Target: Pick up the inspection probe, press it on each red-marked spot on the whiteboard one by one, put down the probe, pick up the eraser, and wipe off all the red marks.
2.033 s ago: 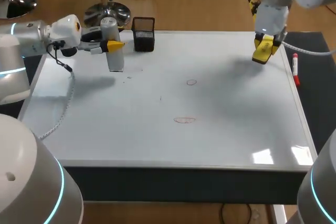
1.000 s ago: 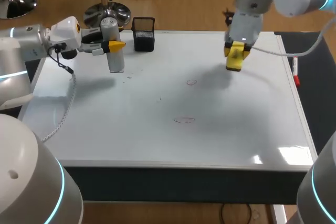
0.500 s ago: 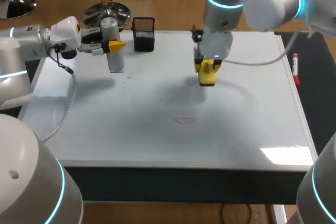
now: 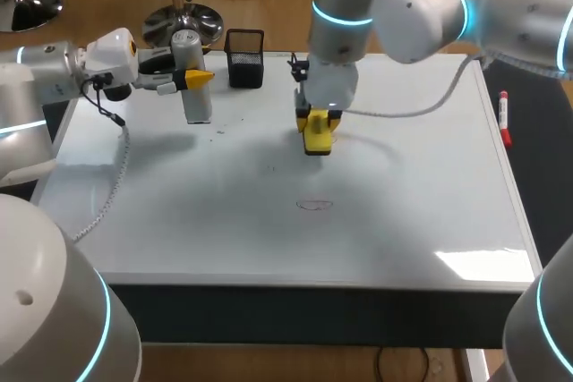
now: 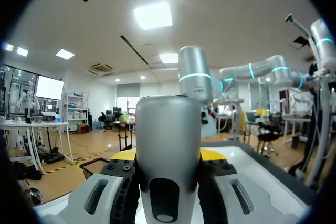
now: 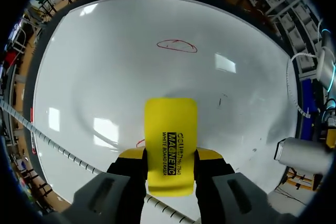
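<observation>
Here the right gripper [image 6: 170, 155] clamps the eraser [image 6: 170, 129] between its fingers [image 6: 210, 154], and the left gripper [image 5: 168, 156] likewise the probe [image 5: 168, 127].

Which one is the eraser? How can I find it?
Look at the big whiteboard. Near its middle, the right fingers pinch the eraser. It is a flat yellow block, unlike the grey probe and black mesh cup at the far left.

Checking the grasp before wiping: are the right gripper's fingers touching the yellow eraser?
Touching. The right wrist view shows the eraser clamped between both fingers of the right gripper.
</observation>
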Controlling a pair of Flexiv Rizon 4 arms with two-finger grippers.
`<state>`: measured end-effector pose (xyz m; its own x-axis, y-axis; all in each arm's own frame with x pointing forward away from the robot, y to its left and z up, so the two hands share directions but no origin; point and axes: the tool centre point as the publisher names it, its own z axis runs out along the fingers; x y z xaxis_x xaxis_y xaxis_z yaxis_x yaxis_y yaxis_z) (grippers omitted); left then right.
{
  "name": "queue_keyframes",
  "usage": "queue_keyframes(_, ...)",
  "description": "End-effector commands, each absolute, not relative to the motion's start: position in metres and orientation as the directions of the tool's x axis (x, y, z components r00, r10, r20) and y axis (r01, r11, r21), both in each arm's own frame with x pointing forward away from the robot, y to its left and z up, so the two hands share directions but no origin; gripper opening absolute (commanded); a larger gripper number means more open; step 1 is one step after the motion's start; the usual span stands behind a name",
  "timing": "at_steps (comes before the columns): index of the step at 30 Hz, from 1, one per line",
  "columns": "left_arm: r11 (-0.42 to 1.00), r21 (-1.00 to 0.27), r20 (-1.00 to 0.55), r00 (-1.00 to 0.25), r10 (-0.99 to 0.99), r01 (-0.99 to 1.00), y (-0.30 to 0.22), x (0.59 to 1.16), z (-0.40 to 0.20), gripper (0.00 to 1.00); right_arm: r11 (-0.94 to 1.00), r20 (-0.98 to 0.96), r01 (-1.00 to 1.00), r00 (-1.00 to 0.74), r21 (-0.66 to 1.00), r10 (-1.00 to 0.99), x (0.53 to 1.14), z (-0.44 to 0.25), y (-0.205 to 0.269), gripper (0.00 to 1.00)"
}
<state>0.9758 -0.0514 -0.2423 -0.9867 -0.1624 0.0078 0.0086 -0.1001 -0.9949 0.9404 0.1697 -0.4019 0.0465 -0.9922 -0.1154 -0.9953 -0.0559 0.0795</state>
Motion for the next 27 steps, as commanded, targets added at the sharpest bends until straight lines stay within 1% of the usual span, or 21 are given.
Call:
queue_keyframes(1,-0.098,-0.995,0.006,-0.986,-0.168,0.011,-0.052,0.974,-0.241,0.00,-0.064,-0.119,-0.994,0.052,0.093,-0.992,0.945,-0.413,0.179,0.00)
queue_keyframes(9,-0.098,-0.995,0.006,-0.986,-0.168,0.011,-0.052,0.974,-0.241,0.00,-0.066,-0.130,-0.992,0.052,0.112,-0.990,0.944,-0.422,0.178,0.00)
queue_keyframes(27,-0.098,-0.995,0.006,-0.986,-0.168,0.011,-0.052,0.974,-0.241,0.00,-0.035,-0.082,-0.986,0.022,0.165,-0.996,0.945,-0.444,0.146,0.00)
